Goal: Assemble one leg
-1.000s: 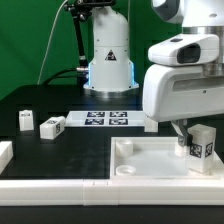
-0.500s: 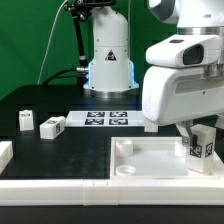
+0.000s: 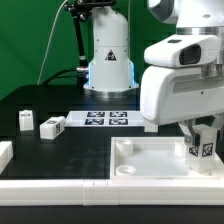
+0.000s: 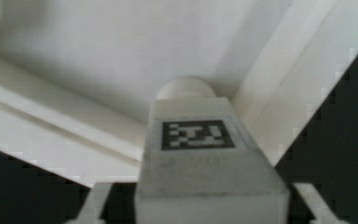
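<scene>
My gripper (image 3: 201,133) is shut on a leg (image 3: 203,150), a small white block with a square marker tag on its face. It holds the leg upright over the right part of the large white tray-like piece (image 3: 130,165), close to its surface. Whether the leg touches it I cannot tell. In the wrist view the leg (image 4: 197,150) fills the space between the fingers of the gripper (image 4: 202,205), with the tray piece (image 4: 87,50) behind it. Two more legs (image 3: 24,121) (image 3: 52,127) lie on the black table at the exterior view's left.
The marker board (image 3: 108,119) lies flat on the table in front of the arm's white base (image 3: 108,60). Another white part (image 3: 4,152) shows at the exterior view's left edge. A white rail (image 3: 60,188) runs along the table's front.
The gripper with the leg has barely moved over the tray piece. The other legs have not moved.
</scene>
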`<state>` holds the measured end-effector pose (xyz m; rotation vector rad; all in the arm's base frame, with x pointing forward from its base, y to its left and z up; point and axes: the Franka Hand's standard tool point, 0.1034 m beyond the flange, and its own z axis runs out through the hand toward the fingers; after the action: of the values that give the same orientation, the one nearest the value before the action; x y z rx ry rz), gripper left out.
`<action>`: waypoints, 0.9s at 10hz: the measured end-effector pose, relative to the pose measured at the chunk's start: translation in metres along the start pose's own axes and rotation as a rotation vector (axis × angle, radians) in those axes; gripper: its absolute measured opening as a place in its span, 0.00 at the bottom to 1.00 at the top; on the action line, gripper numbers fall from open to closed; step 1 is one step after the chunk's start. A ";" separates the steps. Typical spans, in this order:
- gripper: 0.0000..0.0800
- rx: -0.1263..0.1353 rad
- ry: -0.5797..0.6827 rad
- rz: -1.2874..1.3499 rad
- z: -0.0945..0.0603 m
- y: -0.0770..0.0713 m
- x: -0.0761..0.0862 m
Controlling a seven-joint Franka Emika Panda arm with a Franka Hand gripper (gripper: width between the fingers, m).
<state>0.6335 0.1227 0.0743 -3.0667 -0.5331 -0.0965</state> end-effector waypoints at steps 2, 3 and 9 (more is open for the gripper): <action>0.36 0.012 0.004 0.278 0.001 0.001 0.000; 0.36 0.012 0.008 0.382 0.001 0.001 0.000; 0.36 0.020 0.035 1.148 0.002 0.004 -0.002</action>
<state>0.6334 0.1181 0.0725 -2.8146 1.1968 -0.1021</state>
